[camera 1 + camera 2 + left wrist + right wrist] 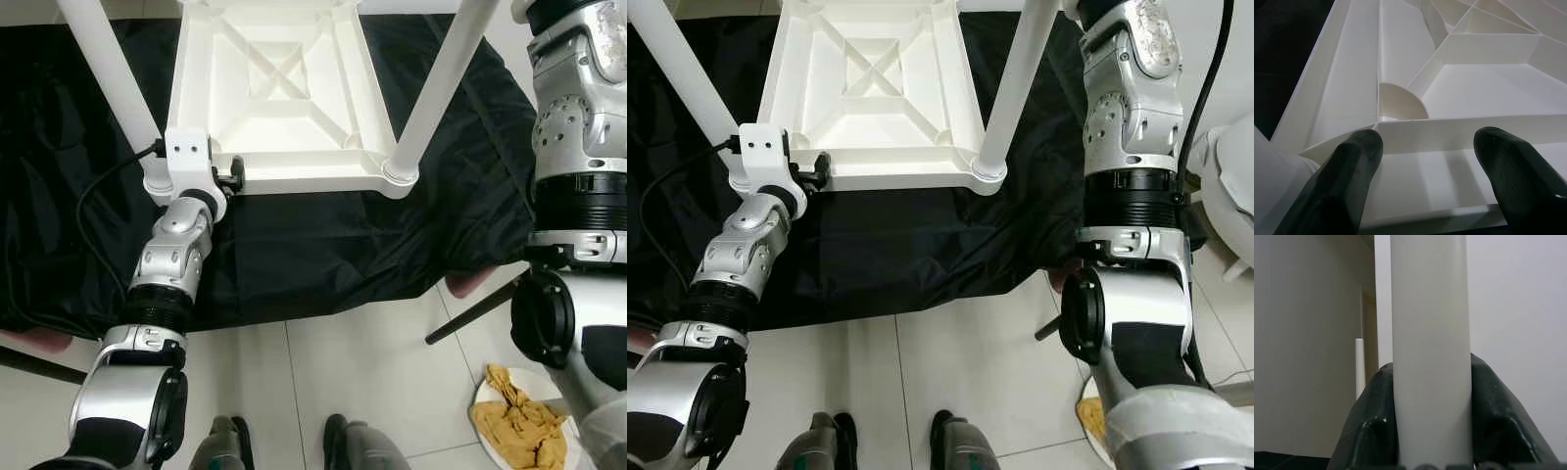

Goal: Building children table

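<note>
I'm looking down at the children's table (274, 88), flipped underside-up on a black sheet (323, 245) that is spread over a table above the tiled floor (362, 362). Its ribbed white frame faces me, and white legs rise from the corners nearest me.

My left tool (1425, 161) sits at the near-left corner of the frame. From the wrist camera its two fingers (1342, 171) stand well apart, straddling the near rim and gripping nothing; I'd call it wide open, resting at the edge, not clamped.

My right tool (1430, 416) is closed around a white leg (1430, 333), one finger pressed on each side of the tube. In the head views that arm reaches up high on the right, so I take the held piece to be the near-right leg (431, 88), which stands in its round socket (400, 174) at the corner.

My read on handling: this is moulded plastic, light and stiff but smooth, so the round leg may twist or slip in a pinch. I'd grip the tube low, close to the socket, and steady the frame by its rim or a rib, where the walls give a flat edge to hold. A yellow cloth (519, 416) lies on a plate off to my right.
</note>
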Robot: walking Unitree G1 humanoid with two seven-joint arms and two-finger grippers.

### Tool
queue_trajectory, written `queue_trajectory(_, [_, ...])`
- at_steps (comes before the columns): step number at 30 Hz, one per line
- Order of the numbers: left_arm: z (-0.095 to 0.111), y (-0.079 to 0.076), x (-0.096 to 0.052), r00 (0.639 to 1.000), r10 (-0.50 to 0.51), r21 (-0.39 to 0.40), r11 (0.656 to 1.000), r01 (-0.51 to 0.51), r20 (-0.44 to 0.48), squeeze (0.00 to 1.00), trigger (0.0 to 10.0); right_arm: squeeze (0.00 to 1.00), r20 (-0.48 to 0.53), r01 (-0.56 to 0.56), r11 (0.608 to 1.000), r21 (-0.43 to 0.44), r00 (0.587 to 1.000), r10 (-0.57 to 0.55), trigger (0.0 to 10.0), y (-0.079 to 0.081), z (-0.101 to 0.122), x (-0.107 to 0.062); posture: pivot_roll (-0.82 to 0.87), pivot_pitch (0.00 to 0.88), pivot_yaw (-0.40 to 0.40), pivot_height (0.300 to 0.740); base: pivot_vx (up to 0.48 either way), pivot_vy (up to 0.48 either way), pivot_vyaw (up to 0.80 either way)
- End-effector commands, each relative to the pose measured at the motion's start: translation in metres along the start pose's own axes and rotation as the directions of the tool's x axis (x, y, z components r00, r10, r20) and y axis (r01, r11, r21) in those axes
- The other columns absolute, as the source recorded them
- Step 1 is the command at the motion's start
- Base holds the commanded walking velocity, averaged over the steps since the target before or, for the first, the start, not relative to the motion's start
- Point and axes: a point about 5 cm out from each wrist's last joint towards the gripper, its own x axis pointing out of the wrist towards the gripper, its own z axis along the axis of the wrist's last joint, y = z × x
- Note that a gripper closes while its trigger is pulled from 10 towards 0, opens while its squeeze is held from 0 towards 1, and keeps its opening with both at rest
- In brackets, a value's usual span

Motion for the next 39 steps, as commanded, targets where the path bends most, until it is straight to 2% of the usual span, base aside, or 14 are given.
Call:
queue_trajectory(1, [-0.017,0.066,-0.011,0.896,0.437,0.069,0.899,-0.432,-0.083,0.0,10.0,0.0,0.035,0.093,0.995,0.023,0.995,-0.094,0.0,-0.025,0.009,-0.016,-0.03,0.243,0.007,0.74,0.0,0.0,0.0])
queue_trajectory(6, [-0.002,0.078,-0.012,0.871,0.489,0.088,0.87,-0.485,-0.032,0.0,10.0,0.0,0.05,0.099,0.995,0.033,0.994,-0.1,0.0,-0.029,0.015,-0.027,-0.03,0.239,0.011,0.74,0.0,0.0,0.0])
queue_trajectory(8, [0.002,0.084,-0.012,0.855,0.518,0.106,0.851,-0.513,-0.018,0.0,10.0,0.0,0.056,0.121,0.992,0.034,0.991,-0.123,0.0,-0.036,0.02,-0.035,-0.03,0.235,0.009,0.74,0.0,0.0,0.0])
queue_trajectory(11, [0.001,0.091,-0.013,0.84,0.542,0.133,0.834,-0.535,-0.021,0.0,10.0,0.0,0.051,0.131,0.991,0.025,0.99,-0.132,0.0,-0.037,0.023,-0.04,-0.03,0.236,0.013,0.74,0.0,0.0,0.0])
queue_trajectory(16, [0.0,0.094,-0.013,0.834,0.551,0.14,0.828,-0.542,-0.028,0.0,10.0,0.0,0.047,0.128,0.992,0.019,0.991,-0.128,0.0,-0.035,0.025,-0.043,-0.03,0.236,0.013,0.74,0.0,0.0,0.0])
queue_trajectory(17, [-0.002,0.102,-0.016,0.822,0.569,0.156,0.815,-0.558,-0.03,0.0,10.0,0.0,0.06,0.093,0.996,0.01,0.994,-0.094,0.0,-0.031,0.032,-0.046,-0.03,0.236,0.021,0.74,0.0,0.0,0.0])
queue_trajectory(20, [-0.002,0.105,-0.018,0.815,0.578,0.162,0.808,-0.567,-0.03,0.0,10.0,0.0,0.077,0.07,0.997,0.014,0.994,-0.071,0.0,-0.029,0.038,-0.048,-0.03,0.235,0.024,0.74,0.0,0.0,0.0])
queue_trajectory(22, [-0.003,0.11,-0.019,0.806,0.59,0.172,0.798,-0.577,-0.033,0.0,10.0,0.0,0.101,0.018,1.0,0.007,0.995,-0.018,0.0,-0.024,0.051,-0.051,-0.03,0.233,0.029,0.74,0.0,0.0,0.0])
queue_trajectory(26, [-0.004,0.113,-0.02,0.803,0.595,0.177,0.794,-0.581,-0.037,0.0,10.0,0.0,0.102,0.01,1.0,-0.01,0.995,-0.008,0.0,-0.026,0.057,-0.055,-0.03,0.231,0.032,0.74,0.0,0.0,0.0])
queue_trajectory(31, [-0.005,0.115,-0.019,0.8,0.598,0.194,0.79,-0.581,-0.042,0.0,10.0,0.0,0.104,0.15,0.987,-0.054,0.984,-0.144,0.0,-0.048,0.064,-0.068,-0.04,0.228,0.043,0.74,0.0,0.0,0.0])
queue_trajectory(34, [-0.006,0.116,-0.018,0.798,0.6,0.208,0.788,-0.58,-0.047,0.0,10.0,0.0,0.092,0.304,0.95,-0.068,0.95,-0.298,0.0,-0.07,0.06,-0.086,-0.04,0.231,0.049,0.74,0.0,0.0,0.0])
queue_trajectory(37, [-0.006,0.118,-0.018,0.793,0.608,0.22,0.78,-0.586,-0.045,0.0,10.0,0.0,0.08,0.351,0.933,-0.078,0.935,-0.345,0.0,-0.076,0.058,-0.095,-0.04,0.233,0.053,0.74,0.0,0.0,0.0])
queue_trajectory(39, [-0.002,0.125,-0.02,0.776,0.63,0.231,0.761,-0.606,-0.041,0.0,10.0,0.0,0.053,0.413,0.905,-0.106,0.911,-0.41,0.0,-0.086,0.054,-0.111,-0.04,0.236,0.058,0.74,0.0,0.0,0.0])
